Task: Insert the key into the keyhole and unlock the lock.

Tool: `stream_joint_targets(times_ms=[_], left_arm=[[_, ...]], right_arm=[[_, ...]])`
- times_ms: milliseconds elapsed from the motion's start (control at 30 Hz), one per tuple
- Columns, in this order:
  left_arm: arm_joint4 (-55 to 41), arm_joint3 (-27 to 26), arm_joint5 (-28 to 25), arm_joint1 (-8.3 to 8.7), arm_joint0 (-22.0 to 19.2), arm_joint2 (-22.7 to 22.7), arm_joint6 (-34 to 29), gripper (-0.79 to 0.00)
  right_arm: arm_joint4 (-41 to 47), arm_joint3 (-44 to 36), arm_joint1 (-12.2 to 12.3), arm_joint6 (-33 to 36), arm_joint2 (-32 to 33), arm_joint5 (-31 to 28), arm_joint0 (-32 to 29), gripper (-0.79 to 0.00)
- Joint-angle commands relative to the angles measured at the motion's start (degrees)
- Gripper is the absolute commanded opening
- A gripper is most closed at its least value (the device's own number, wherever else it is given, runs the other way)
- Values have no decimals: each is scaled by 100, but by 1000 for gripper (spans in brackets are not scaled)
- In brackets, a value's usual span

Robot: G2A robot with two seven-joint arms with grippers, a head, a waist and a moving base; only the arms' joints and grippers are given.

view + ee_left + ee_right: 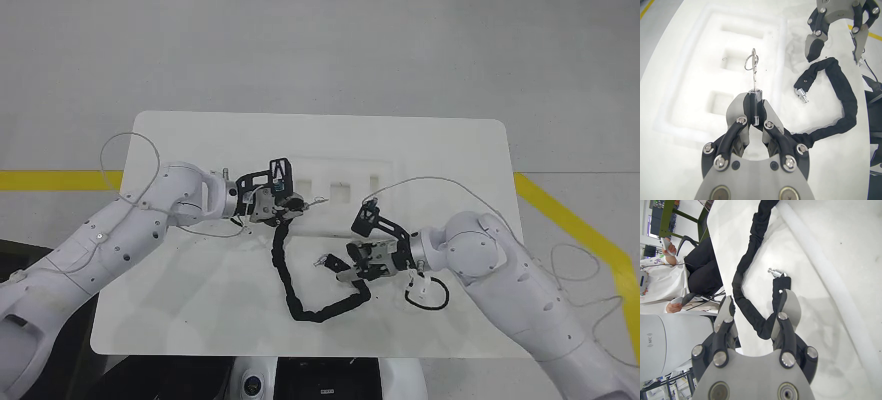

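Note:
My left gripper point(755, 98) is shut on the chrome lock cylinder point(755, 108) at one end of the black sleeved chain point(846, 106). The key point(754, 66), with its ring, sticks out of the cylinder's keyhole over the foam tray. In the top view that gripper point(290, 205) sits left of centre with the key point(316, 203) pointing right. The chain's other end carries a metal pin point(802, 94) and lies free on the table. My right gripper point(759, 302) is open just behind that end, with the chain point(745, 275) passing between its fingers and the pin point(775, 273) beyond its tips.
A white foam tray point(390, 185) with several rectangular recesses lies at the back of the white table point(180, 320). The chain loops toward the front edge point(300, 305). Thin cables hang around both arms.

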Motion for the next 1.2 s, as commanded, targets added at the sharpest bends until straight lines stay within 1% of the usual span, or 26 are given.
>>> stream_joint_targets(times_ms=[0,33,67,100,267,367,500,633,800,933,1167], left_arm=[[-37,-27,2,0,32,-70,-33,-197],[-58,-40,-1,-1,50,-114,-21,0],[-103,-38,1,1,63,-175,36,0],[-131,-27,-17,3,82,-231,101,0],[-57,85,-244,14,91,-539,501,0],[64,229,-380,-3,54,-741,917,0],[498,436,-437,-35,-39,-1010,1529,0],[1010,709,-446,-86,-184,-1222,2059,0],[1454,1154,-563,-219,-417,-1337,2655,0],[1729,1521,-672,-370,-639,-1337,3039,0],[2144,2135,-864,-668,-1051,-1240,3488,0]], right_arm=[[51,-93,24,-89,119,-85,-37,-105],[108,-151,37,-162,189,-149,-68,-80],[189,-207,48,-279,276,-246,-93,-22],[151,-230,66,-332,358,-302,-110,0],[-82,-249,116,-981,772,-572,-180,0],[-291,-118,120,-1579,992,-833,-167,0],[-896,25,118,-2328,1274,-1065,-21,0],[-1587,151,112,-2962,1508,-1058,151,0],[-2244,366,110,-3470,1734,-983,421,0],[-2596,448,114,-3475,1782,-938,610,0],[-2803,376,103,-3678,1915,-570,823,0]])
